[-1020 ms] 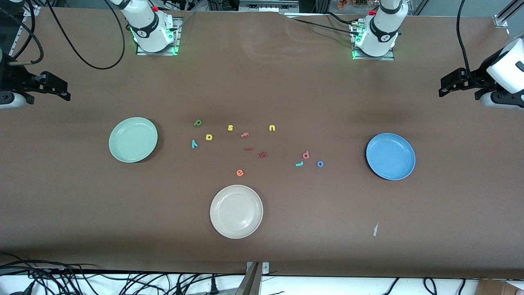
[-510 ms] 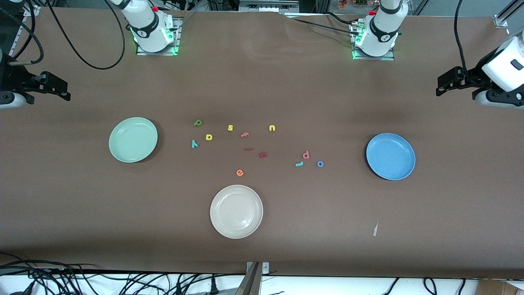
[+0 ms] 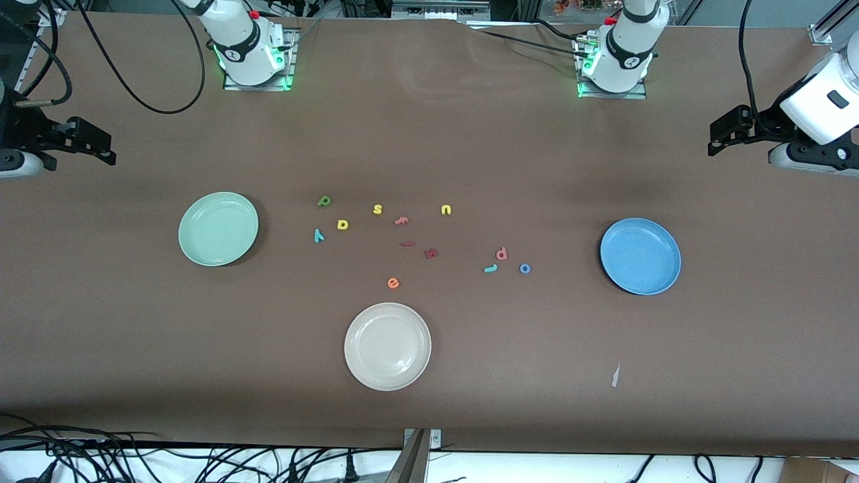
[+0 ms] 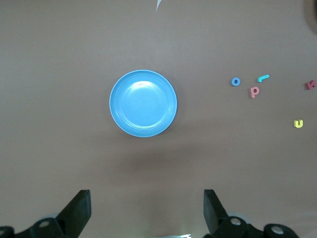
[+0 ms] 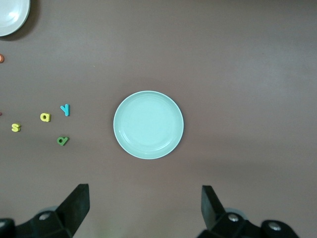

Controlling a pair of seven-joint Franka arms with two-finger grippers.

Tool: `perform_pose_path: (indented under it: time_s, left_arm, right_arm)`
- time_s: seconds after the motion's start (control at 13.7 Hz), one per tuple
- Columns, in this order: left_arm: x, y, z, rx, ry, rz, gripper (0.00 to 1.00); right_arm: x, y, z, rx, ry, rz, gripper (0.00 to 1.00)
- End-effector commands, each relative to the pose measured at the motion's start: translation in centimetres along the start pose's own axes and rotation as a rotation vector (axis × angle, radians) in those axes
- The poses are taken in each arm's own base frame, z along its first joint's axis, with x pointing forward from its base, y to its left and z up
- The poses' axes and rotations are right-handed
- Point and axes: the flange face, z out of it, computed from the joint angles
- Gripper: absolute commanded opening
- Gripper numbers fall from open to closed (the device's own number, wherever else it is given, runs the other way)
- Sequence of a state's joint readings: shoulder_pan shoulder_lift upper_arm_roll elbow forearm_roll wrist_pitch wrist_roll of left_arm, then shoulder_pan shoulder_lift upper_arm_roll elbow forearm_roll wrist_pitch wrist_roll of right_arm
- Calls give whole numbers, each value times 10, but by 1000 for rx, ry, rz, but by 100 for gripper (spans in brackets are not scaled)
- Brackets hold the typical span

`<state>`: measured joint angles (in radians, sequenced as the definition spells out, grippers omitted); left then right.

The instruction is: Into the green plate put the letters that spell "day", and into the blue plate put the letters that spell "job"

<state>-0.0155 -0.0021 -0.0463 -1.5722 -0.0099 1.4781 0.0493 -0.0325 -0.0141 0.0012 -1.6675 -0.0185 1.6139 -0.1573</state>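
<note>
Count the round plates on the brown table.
3. The pale mint-green plate lies toward the right arm's end, the bright blue plate toward the left arm's end, the cream-white plate nearest the front camera.

Mint plate (image 3: 218, 229) – blue plate (image 3: 640, 255)

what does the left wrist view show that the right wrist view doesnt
Only the left wrist view shows the blue plate, with the blue o, teal j, pinkish b and yellow u beside it. Only the right wrist view shows the green plate, the cream plate, and the teal y, yellow a, yellow s and green d. Both show an empty plate and open claw fingers over the brown table.
</note>
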Motion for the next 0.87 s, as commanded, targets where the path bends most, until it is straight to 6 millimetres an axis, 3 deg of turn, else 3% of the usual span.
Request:
perform_pose_path:
  time_s: [0.0,0.8]
  left_arm:
    - [1,1,-3,22,-6,2,100]
    - [3,1,-3,22,2,2,100]
  right_arm:
    - [-4,-6,-2,7,-1,-3,100]
    - [-3,-13,-2,5,-1,-12,100]
